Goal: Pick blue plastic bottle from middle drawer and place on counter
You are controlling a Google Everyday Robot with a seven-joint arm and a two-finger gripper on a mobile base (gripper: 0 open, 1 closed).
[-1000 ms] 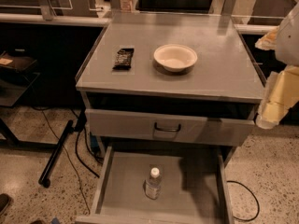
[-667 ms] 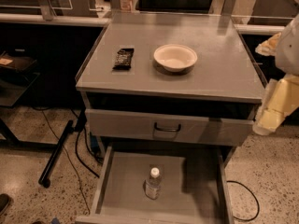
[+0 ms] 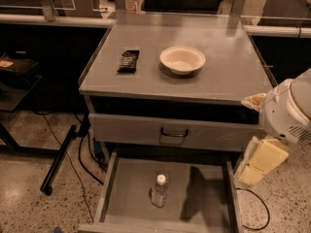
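The blue plastic bottle (image 3: 159, 191) looks clear, with a white cap, and stands upright on the floor of the open middle drawer (image 3: 126, 198), near its centre. The counter (image 3: 223, 76) is the grey cabinet top above it. My gripper (image 3: 257, 166) hangs off the white arm (image 3: 286, 110) at the right, beside the drawer's right wall. It is above and to the right of the bottle, apart from it, and holds nothing that I can see.
A white bowl (image 3: 182, 59) and a black packet (image 3: 128, 60) lie on the counter. A shut drawer front with a dark handle (image 3: 174, 132) sits above the open drawer. Cables and a black pole (image 3: 60, 159) lie on the floor at the left.
My arm and gripper have come down and slightly left, from beside the counter's edge to beside the open drawer. The bottle has not moved.
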